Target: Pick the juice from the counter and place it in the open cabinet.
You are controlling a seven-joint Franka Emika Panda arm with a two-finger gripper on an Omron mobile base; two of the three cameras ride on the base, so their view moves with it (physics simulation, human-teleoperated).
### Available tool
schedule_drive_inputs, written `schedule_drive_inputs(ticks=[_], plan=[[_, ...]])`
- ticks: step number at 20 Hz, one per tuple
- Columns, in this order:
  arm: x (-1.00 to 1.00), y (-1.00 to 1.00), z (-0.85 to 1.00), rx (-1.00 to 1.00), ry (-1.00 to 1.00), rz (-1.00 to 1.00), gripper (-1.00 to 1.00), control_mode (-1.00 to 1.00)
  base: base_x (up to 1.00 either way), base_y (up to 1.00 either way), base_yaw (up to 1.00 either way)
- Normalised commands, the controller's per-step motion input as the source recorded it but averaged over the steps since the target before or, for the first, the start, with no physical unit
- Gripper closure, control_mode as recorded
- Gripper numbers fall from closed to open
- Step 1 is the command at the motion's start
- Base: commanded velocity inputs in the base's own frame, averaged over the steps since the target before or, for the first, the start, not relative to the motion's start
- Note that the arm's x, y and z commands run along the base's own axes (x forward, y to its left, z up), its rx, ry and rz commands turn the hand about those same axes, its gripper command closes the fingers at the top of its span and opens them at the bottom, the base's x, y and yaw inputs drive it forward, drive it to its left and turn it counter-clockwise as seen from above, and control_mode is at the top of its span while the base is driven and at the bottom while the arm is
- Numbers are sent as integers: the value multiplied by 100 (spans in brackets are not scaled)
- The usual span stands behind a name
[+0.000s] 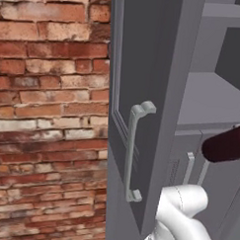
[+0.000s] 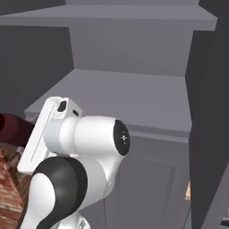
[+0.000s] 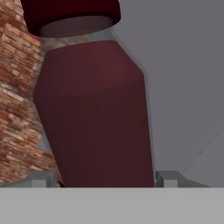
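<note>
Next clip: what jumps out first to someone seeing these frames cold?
The dark maroon juice looms large in the hand view, held between the tool's fingertips. In the left base view it pokes in from the right edge, in front of the open cabinet's grey shelf. Left of that hangs the panelled door with its pale bar handle, against a red brick wall.

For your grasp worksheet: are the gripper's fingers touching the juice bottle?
Touching. The hand view shows the juice bottle wedged between both fingertips, with no gap on either side.

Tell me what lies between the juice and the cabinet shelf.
The gripper and wrist: in the right base view, the juice, held in the pincer, sits left of the shelf, with both of them between.
</note>
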Motion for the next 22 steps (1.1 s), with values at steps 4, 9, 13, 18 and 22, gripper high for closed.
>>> schedule_drive_inputs(ticks=[4, 9, 13, 18, 22], plan=[[0, -9, 40, 0, 0, -9, 100, -100, 0, 0, 0], [5, -5, 43, 0, 0, -13, 100, -100, 0, 0, 0], [6, -11, 34, 0, 2, -16, 100, -100, 0, 0, 0], [10, -6, 34, 0, 1, -19, 100, -100, 0, 0, 0], [16, -12, 25, 0, 2, -20, 100, -100, 0, 0, 0]])
